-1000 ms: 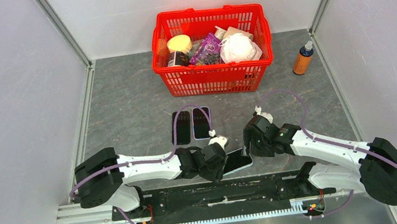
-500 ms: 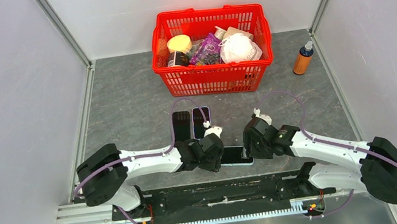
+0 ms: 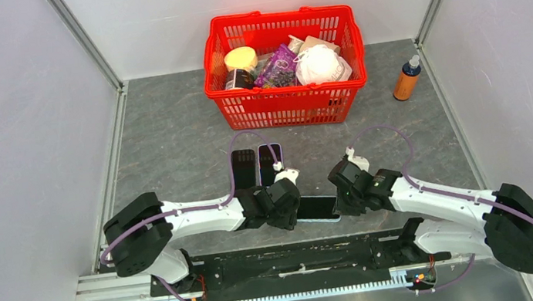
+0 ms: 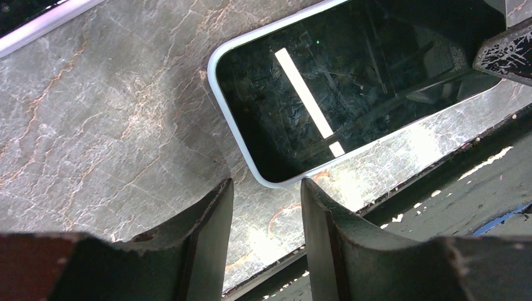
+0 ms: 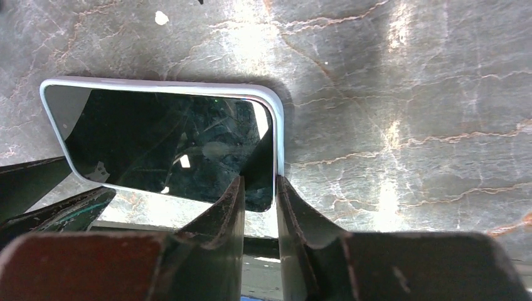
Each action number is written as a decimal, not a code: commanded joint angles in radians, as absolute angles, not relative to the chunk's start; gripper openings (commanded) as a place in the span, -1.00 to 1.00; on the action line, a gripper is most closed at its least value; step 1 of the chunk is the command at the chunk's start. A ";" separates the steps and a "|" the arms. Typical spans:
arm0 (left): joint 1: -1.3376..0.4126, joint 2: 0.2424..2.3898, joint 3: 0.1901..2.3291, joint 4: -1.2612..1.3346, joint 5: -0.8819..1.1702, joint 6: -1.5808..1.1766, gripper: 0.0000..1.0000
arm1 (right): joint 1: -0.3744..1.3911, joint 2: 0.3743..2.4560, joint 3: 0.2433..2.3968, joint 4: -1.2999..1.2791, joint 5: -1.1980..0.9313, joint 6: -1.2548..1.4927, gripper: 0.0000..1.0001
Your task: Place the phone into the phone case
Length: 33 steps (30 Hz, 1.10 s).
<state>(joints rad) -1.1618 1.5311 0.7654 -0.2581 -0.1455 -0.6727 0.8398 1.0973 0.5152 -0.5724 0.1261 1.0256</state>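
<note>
The phone [image 3: 318,208] lies flat on the table between my two grippers, dark screen up, with a pale blue-white rim round it that looks like the phone case. My left gripper [image 3: 292,211] is open. In the left wrist view the phone's [image 4: 351,94] near corner lies just ahead of that gripper [image 4: 266,185], with nothing between the fingers. My right gripper [image 3: 341,197] sits at the phone's right end. In the right wrist view that gripper [image 5: 259,182] stands narrow astride the phone's [image 5: 163,144] end rim. One finger is over the screen, the other against the rim's outside. Whether they clamp it does not show.
Two more dark slabs lie side by side behind the left gripper, one black [image 3: 244,170] and one lilac-edged [image 3: 270,164]. A red basket [image 3: 289,108] of goods stands at the back and an orange bottle [image 3: 407,79] at the back right. The black base rail [image 3: 293,260] runs just in front of the phone.
The phone turned a little but stayed flat on the table. The right jaws drew much closer together over its right end. The left gripper's opening hardly changed.
</note>
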 commanded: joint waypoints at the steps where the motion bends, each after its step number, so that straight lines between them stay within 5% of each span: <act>1: -1.149 1.575 0.744 -0.232 -0.155 -0.652 0.00 | 0.868 1.164 0.503 -0.598 0.179 1.065 -0.53; 6: -1.150 1.578 0.741 -0.226 -0.153 -0.652 0.00 | 0.924 1.224 0.497 -0.587 0.185 1.104 -0.78; 13: -1.149 1.576 0.736 -0.218 -0.149 -0.656 0.00 | 1.004 1.332 0.529 -0.604 0.220 1.155 -0.87; 23: -1.148 1.557 0.723 -0.222 -0.152 -0.662 0.00 | 0.969 1.084 0.679 -0.807 0.362 1.104 -0.15; 33: -1.132 1.524 0.726 -0.238 -0.144 -0.660 0.00 | 0.859 1.093 0.639 -0.691 0.295 1.029 -0.08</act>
